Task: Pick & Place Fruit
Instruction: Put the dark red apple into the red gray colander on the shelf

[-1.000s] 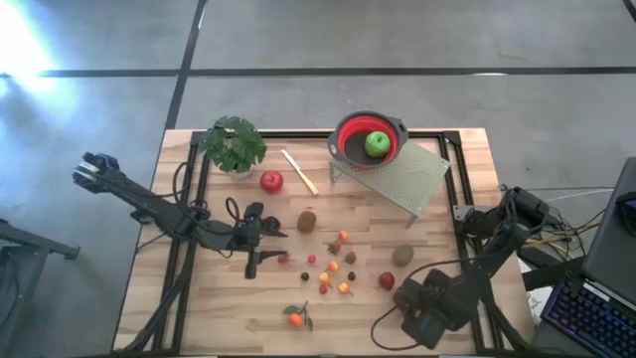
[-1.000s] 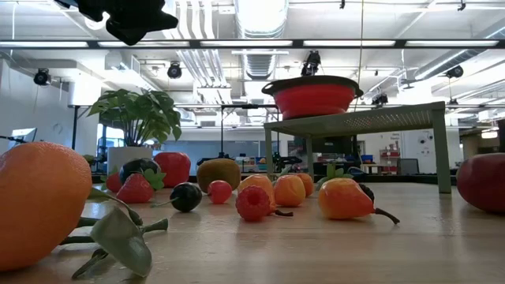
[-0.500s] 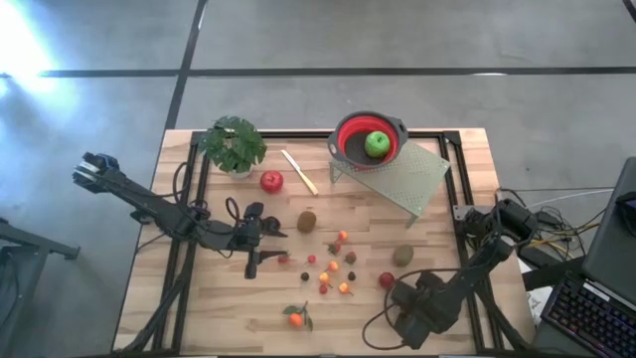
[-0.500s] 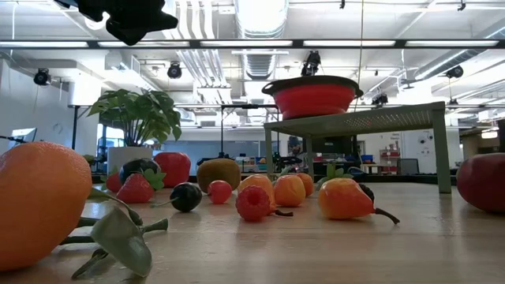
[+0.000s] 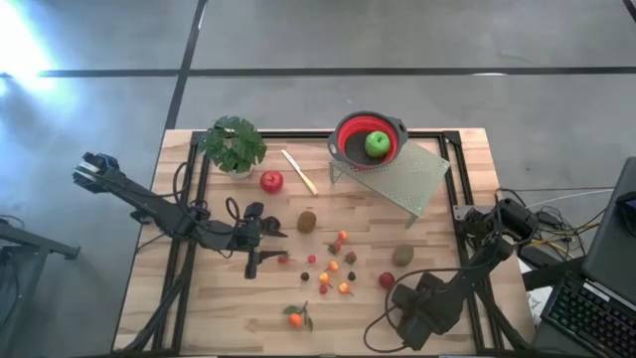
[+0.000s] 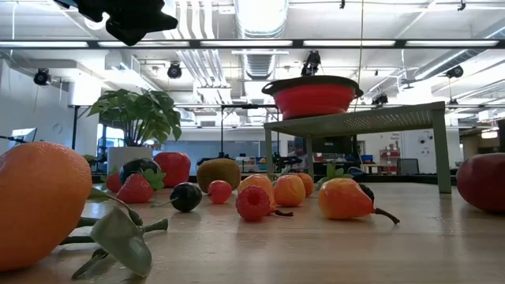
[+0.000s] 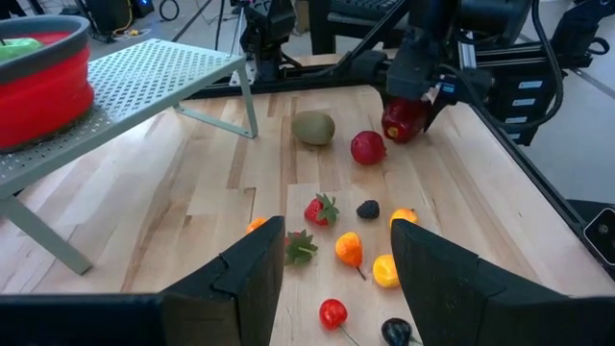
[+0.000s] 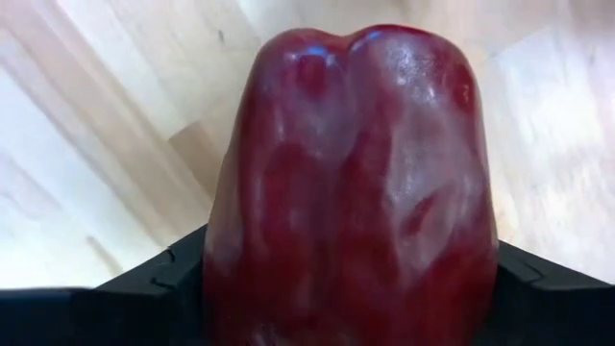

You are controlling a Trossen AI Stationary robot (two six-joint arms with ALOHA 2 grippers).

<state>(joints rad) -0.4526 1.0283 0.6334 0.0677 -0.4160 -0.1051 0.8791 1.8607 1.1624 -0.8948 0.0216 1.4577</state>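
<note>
— Claw on the right (image 5: 400, 293) is at the near right corner of the table (image 5: 229, 318), low down. Its two fingers press on a dark red fruit (image 8: 351, 173), one on each side.

— And the other one?

— Left claw (image 5: 252, 265) hangs over the middle left of the table. Its fingers are spread, and nothing is between them.

— How much fruit can you count?

— One green apple (image 5: 377, 144), and it sits in the red bowl (image 5: 350, 139). One red apple (image 5: 271, 181) lies beside the plant (image 5: 234, 144). Two kiwis: one (image 5: 307, 221) in the middle, one (image 5: 402, 255) more to the right. One tangerine (image 5: 295, 317) with leaves lies near the front edge. One round red fruit (image 5: 387, 280) lies just beside the right claw.

— And the tiny ones?

— Three strawberries (image 7: 322, 209) and a heap of little orange and red berries (image 5: 333, 266), scattered between the two claws. They are too small for me to count right.

— What else is there?

— One bowl, up on one grey rack (image 5: 407, 179) at the back. One plant in the back left corner. One pale knife (image 5: 299, 172) lies between the red apple and the rack.

— Anything in the way?

— That round red fruit and the right kiwi lie close to the right claw. The little berries lie just in front of the left claw.
</note>
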